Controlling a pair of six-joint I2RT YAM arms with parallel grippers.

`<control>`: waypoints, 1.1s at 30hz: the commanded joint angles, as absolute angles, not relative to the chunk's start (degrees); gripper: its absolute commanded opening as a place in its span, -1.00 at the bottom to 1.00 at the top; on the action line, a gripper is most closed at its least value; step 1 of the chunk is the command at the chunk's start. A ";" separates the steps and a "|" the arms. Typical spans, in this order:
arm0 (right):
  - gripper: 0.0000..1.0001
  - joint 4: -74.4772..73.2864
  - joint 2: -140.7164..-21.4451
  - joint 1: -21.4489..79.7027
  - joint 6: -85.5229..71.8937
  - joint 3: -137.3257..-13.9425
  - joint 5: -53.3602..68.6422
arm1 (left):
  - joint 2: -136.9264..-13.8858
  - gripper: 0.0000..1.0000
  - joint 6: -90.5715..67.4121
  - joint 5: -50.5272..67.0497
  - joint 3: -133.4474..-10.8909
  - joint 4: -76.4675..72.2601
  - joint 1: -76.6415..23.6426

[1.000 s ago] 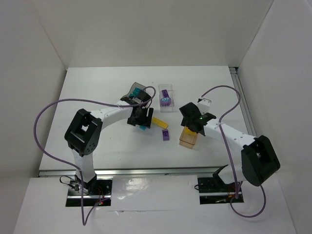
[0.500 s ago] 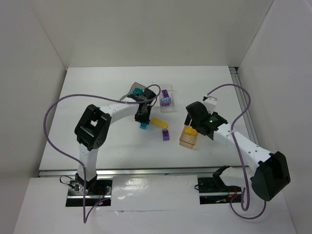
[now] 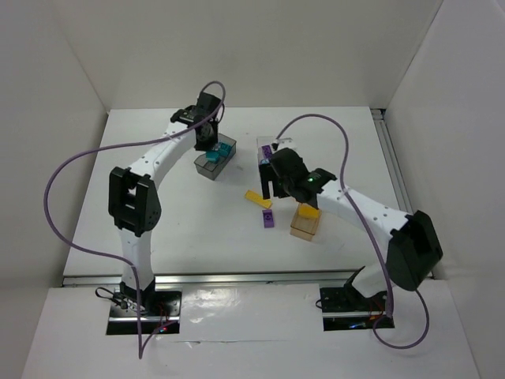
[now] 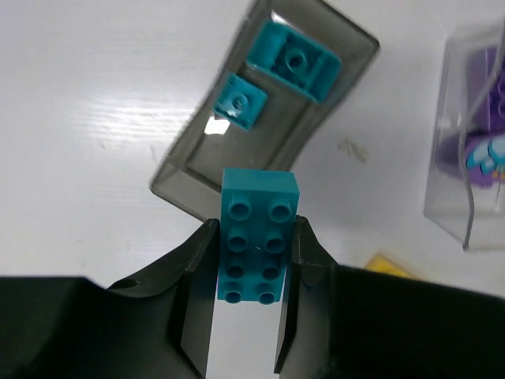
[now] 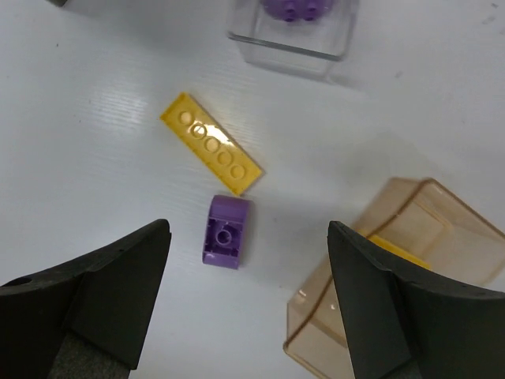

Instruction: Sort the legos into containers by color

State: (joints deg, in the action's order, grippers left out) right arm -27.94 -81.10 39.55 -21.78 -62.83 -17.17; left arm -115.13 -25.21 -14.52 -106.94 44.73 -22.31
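Nearest the arm bases sits the tan tray with one yellow brick showing inside it. Just beside it, loose on the table, lie one small purple brick and, a little farther out, one flat yellow brick, close together but apart.

The right claw hangs above them with its fingers spread wide and nothing in them. The purple brick is almost straight below the gap, slightly toward the left finger. Its long side runs away from the camera, so the fingers would close across its short side. This arm is much the nearer to both loose pieces.

Farther out stands the clear tray holding purple pieces. I cannot count them, as it is partly cut off.

Farthest is the left claw, closed on one teal brick — gripped by its long sides, far end pointing out past the fingertips. The dark grey tray lies just ahead, its near rim under the brick's tip. Two teal bricks already lie inside. The drop likely needs only a short carry forward.

In all — three trays, three teal bricks, two yellow, one loose purple.
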 commanded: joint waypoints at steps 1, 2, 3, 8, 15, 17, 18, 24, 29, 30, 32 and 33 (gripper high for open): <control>0.76 -24.97 -86.21 41.92 -14.69 -66.97 -14.77 | -119.70 -0.50 -23.12 -16.17 -112.14 48.60 -20.13; 0.76 -24.18 -87.35 41.92 -14.07 -67.49 -14.77 | -121.88 -0.50 -23.12 -15.56 -114.32 48.60 -19.08; 0.76 -24.17 -89.54 41.92 -13.28 -68.72 -14.16 | -122.77 -0.50 -22.51 -15.56 -115.22 49.13 -19.07; 0.81 -23.55 -96.14 42.45 -9.32 -72.50 -12.13 | -125.68 -0.41 -20.92 -15.03 -118.21 48.52 -17.75; 0.91 -23.55 -105.01 42.45 -3.17 -76.46 -8.35 | -125.87 0.67 -19.78 -13.54 -118.21 48.52 -17.75; 0.91 -24.08 -106.69 42.45 -0.71 -77.51 -6.95 | -124.29 0.76 -19.78 -13.54 -117.69 48.52 -17.75; 0.91 -24.08 -108.18 42.45 -0.18 -78.04 -5.20 | -122.80 0.76 -19.78 -13.54 -117.69 48.52 -17.75; 0.78 -21.19 -111.70 40.61 -0.18 -78.93 -4.49 | -115.15 0.76 -20.30 -15.64 -116.11 48.52 -17.75; 0.61 -20.04 -113.73 37.45 -0.97 -78.40 -2.46 | -108.99 0.76 -20.30 -15.64 -113.74 49.04 -16.61; 0.54 -20.04 -114.51 37.44 -0.97 -78.40 -1.68 | -108.20 0.76 -20.30 -15.12 -113.21 49.04 -16.09; 0.44 -20.56 -115.40 37.44 -0.97 -79.01 -1.05 | -106.18 0.76 -20.30 -14.60 -111.28 49.04 -14.77; 0.32 -20.57 -116.10 37.44 -0.97 -79.01 -0.53 | -105.65 0.76 -20.30 -14.59 -111.27 49.04 -14.77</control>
